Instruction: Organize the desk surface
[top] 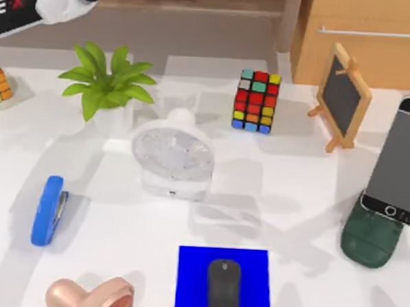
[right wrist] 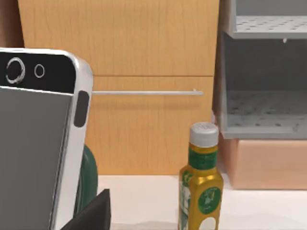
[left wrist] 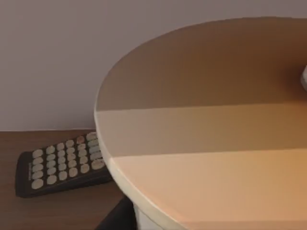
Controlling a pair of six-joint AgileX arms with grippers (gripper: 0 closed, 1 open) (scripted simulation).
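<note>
Nearest me, a dark mouse (top: 223, 286) sits on the blue mat (top: 193, 280) at the counter (top: 306, 200) front edge — the counter broad, smooth, white, spreading under fan (top: 172, 158), plant (top: 107, 83), cube (top: 256, 100), stapler (top: 49, 209) and phone (top: 403, 160). Either gripper's state — I cannot tell.

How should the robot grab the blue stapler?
Grip the stapler across its narrow width near the middle, coming straight down from above. It lies flat on the desk with its long body running nearly top to bottom in the top view, so the fingers would likely close best on its two long sides, which have open space beside them.
</note>
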